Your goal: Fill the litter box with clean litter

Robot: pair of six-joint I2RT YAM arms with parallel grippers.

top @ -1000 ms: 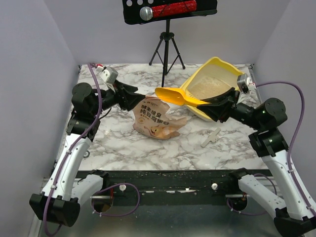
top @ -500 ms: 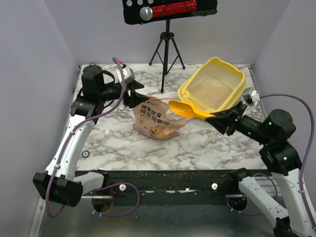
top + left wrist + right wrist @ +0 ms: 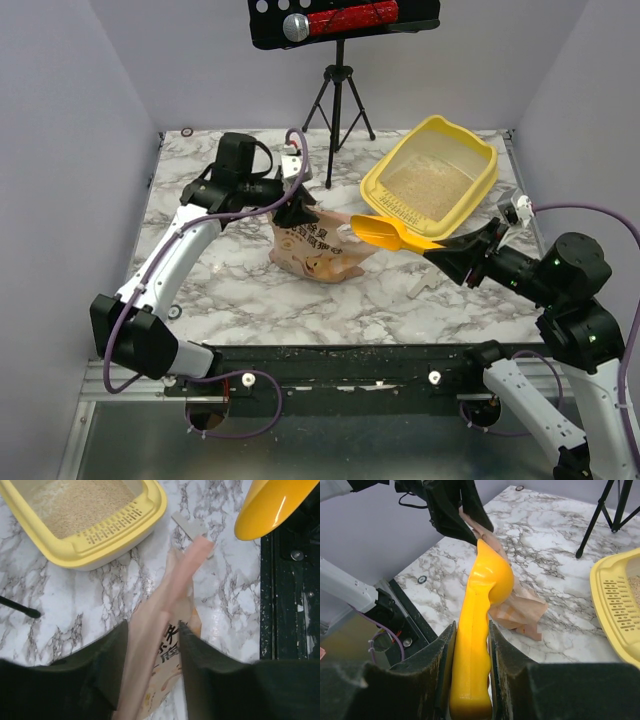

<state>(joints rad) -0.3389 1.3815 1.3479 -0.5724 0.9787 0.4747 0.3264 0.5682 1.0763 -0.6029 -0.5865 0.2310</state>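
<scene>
The yellow litter box (image 3: 376, 192) stands at the back right with beige litter (image 3: 425, 185) in it; it also shows in the left wrist view (image 3: 117, 532) with litter (image 3: 75, 505). A tan paper bag (image 3: 315, 245) lies in the middle of the table. My left gripper (image 3: 298, 210) is open, and its jaws straddle the bag's upper folded edge (image 3: 165, 595). My right gripper (image 3: 455, 255) is shut on the handle of a yellow-orange scoop (image 3: 385, 232), held in the air between the bag and the box. The scoop (image 3: 487, 580) looks empty.
A black tripod (image 3: 338, 100) stands at the back centre, just left of the box. A small white piece (image 3: 420, 285) lies on the marble near my right arm. The black front rail (image 3: 340, 360) has scattered granules on it. Grey walls close in both sides.
The left arm swung right and brought its gripper onto the bag's top edge. The right arm drew the scoop back from the box toward the near side. The tilted box now sits flat.
</scene>
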